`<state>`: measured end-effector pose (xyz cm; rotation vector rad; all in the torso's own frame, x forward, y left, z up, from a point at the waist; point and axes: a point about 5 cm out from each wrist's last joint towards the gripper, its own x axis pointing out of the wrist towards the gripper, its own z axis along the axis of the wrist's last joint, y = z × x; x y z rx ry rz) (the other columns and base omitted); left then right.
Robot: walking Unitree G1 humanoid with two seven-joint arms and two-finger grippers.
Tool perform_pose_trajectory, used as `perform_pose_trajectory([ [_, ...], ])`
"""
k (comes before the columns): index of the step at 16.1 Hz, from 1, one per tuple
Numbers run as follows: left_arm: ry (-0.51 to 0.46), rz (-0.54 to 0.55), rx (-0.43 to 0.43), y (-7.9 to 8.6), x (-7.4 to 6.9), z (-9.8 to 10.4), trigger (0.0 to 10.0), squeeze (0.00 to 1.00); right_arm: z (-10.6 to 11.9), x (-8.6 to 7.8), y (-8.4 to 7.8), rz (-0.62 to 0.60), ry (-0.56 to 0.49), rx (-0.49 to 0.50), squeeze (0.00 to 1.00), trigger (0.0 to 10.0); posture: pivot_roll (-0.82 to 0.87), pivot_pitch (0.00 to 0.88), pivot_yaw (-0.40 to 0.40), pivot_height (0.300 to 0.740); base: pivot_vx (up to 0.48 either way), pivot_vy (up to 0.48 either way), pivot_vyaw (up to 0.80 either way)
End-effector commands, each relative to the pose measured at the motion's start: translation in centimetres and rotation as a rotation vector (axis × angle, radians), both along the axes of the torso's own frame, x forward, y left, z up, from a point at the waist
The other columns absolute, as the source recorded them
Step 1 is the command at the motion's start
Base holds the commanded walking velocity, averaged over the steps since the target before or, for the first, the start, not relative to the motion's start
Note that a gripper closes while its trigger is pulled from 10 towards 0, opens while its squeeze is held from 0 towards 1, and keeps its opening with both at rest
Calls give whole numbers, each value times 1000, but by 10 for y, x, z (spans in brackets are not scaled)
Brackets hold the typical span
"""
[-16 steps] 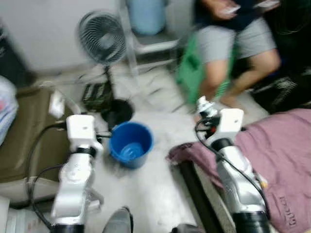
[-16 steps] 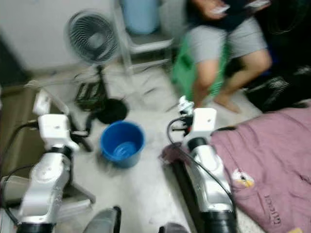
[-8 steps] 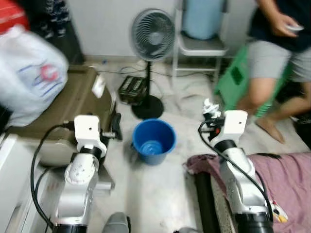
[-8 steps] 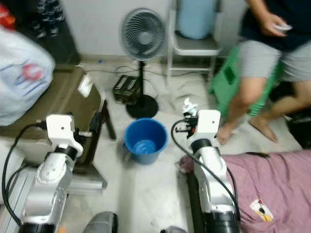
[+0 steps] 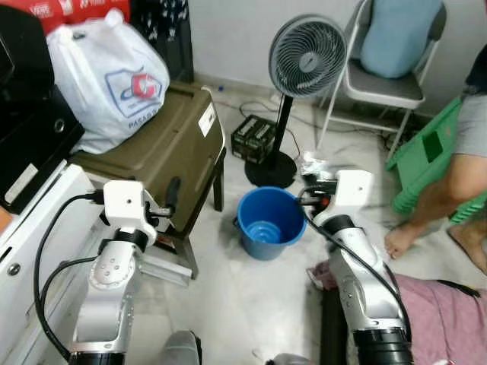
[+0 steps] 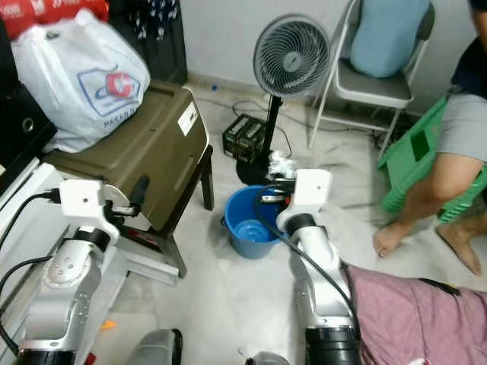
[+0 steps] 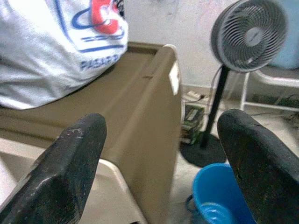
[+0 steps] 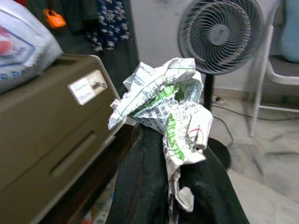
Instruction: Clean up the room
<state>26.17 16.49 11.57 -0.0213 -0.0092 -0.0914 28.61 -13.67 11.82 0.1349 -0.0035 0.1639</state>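
Above floor (image 5: 228, 296), right fingers (image 8: 140, 186) pinch crumpled paper (image 8: 163, 107).

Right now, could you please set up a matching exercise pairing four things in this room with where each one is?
Things:
1. crumpled paper
2. white plastic bag
3. blue bucket
4. light blue cushion

Places:
A. on the folding chair
B. on the floor in front of the fan
C. clamped in the right pincer
D. on top of the brown case

Pairs: 1-C, 2-D, 3-B, 4-A
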Motion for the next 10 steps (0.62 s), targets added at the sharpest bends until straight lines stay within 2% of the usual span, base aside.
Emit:
perform_pose_trajectory([
  [1,-11,-40,-17,-8,0,4,10000,0,-2,-1,-11,-42,13,-6,0,10000,29,92,-74,740,0,0,0],
  [3,-12,-48,-21,-9,0,4,10000,0,-2,-1,-11,-50,14,9,0,10000,25,95,-74,740,0,0,0],
  [5,-13,-50,-24,-8,0,4,10000,0,-2,-1,-12,-53,16,3,0,10000,25,95,-74,740,244,0,0],
  [8,-13,-56,-28,-9,-1,4,10000,0,-4,-1,-13,-60,30,7,0,10000,25,96,-74,740,276,0,-560],
  [10,-15,-60,-29,-9,-1,4,10000,0,-3,-1,-12,-55,24,4,0,10000,26,96,-74,740,311,0,0],
])
